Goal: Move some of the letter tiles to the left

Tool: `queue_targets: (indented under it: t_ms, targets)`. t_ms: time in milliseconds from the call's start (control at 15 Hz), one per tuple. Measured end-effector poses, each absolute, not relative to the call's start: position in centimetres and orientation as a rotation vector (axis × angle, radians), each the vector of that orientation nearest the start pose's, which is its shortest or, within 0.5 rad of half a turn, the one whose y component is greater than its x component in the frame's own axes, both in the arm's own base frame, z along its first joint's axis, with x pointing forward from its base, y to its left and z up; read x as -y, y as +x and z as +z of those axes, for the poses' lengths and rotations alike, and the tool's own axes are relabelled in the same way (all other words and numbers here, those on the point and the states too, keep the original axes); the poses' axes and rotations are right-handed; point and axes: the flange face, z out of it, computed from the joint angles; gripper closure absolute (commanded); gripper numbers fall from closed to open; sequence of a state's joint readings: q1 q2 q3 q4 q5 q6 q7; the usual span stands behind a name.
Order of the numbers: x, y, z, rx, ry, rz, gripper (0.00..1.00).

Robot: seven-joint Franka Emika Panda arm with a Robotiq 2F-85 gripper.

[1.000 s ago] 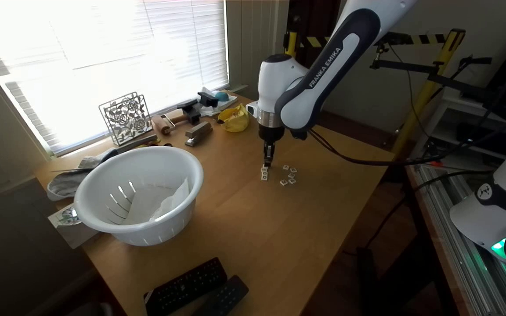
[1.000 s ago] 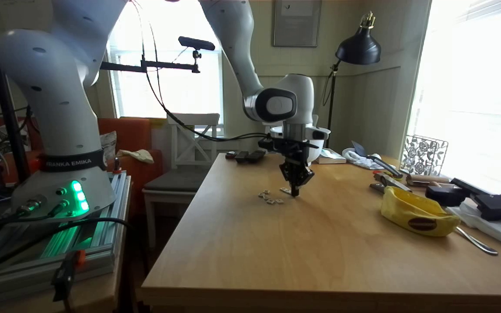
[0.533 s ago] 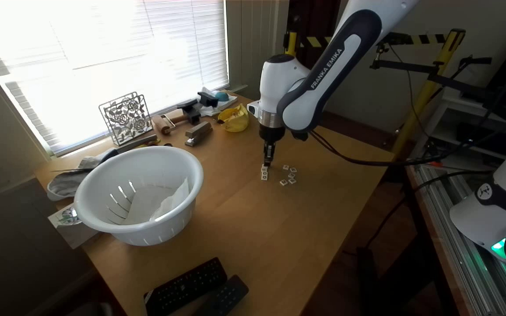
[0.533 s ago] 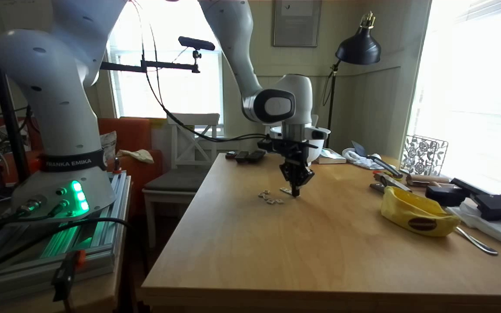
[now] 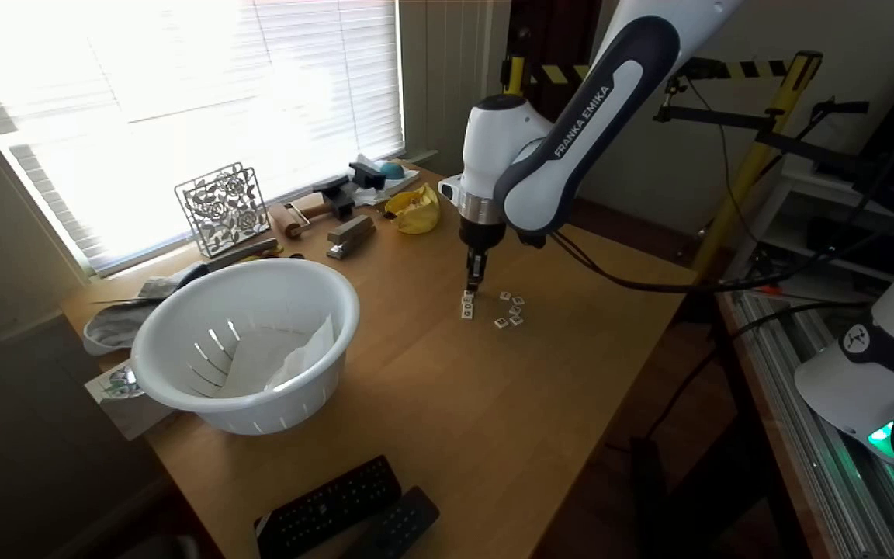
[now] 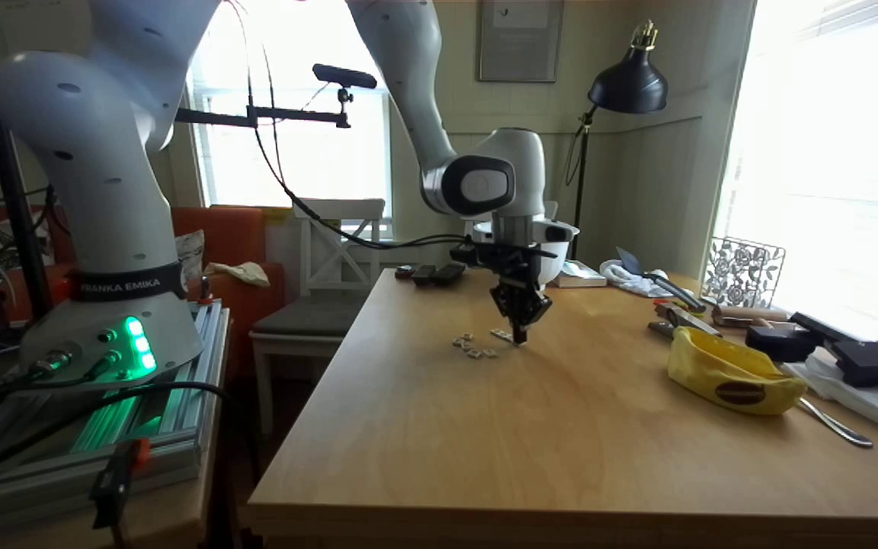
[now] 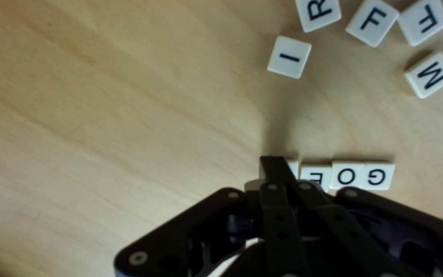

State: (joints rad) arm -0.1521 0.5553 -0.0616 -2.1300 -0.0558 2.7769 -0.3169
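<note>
Four letter tiles (image 7: 346,176) lined up, seemingly already shifted left; in exterior view, they run toward six o'clock from pincer (image 5: 472,287). Five loose tiles (image 5: 515,310) lie at four o'clock. Pincer narrow, jaws together over line's end. Perhaps only straightening remains.

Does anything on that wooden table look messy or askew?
I see nothing spilled or damaged, but five small cream square letter tiles lie loose at mixed angles, which looks messy beside the neater tile row by the black two-fingered gripper.
</note>
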Motion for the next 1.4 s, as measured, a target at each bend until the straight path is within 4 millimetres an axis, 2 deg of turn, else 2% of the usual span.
queue_targets:
  t_ms: [400, 467, 600, 1200, 1400]
  targets:
    - [11.9, 56.2, 15.9, 0.264, -3.208, -0.146, 1.0]
    - [11.8, 56.1, 16.2, 0.26, -3.207, -0.15, 0.74]
    - [11.6, 55.9, 16.7, 0.251, -3.206, -0.158, 0.67]
    - [10.1, 55.1, 18.6, 0.227, -3.191, -0.18, 0.04]
    - [9.4, 54.8, 19.1, 0.234, -3.183, -0.186, 0.0]
